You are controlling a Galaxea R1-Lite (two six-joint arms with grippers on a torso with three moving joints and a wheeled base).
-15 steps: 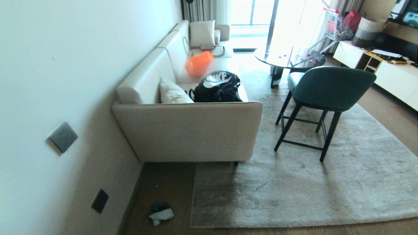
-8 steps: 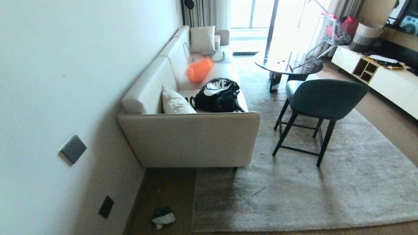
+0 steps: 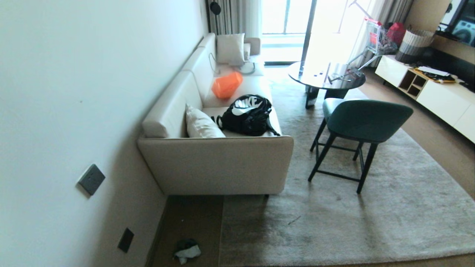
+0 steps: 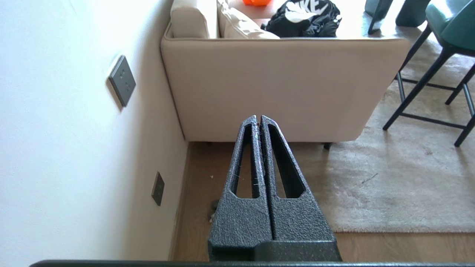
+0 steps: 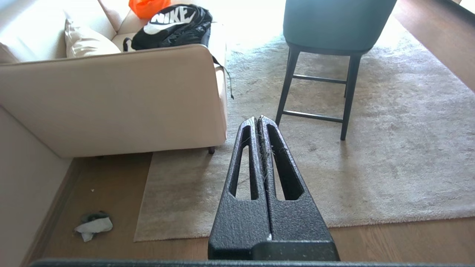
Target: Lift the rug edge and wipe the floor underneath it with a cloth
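On the floor between wall and rug, the cloth lies crumpled and untouched, just beside the rug edge, which lies flat; likely left there so either arm can take it before lifting. Left gripper and right gripper hang above the scene, fingers pressed together and empty. Judgement: neither lifting nor wiping has begun, and the sofa standing on the rug's far corner limits where the border can be raised.

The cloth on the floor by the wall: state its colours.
The cloth is white with dark greenish-black parts; the right wrist view shows it best.
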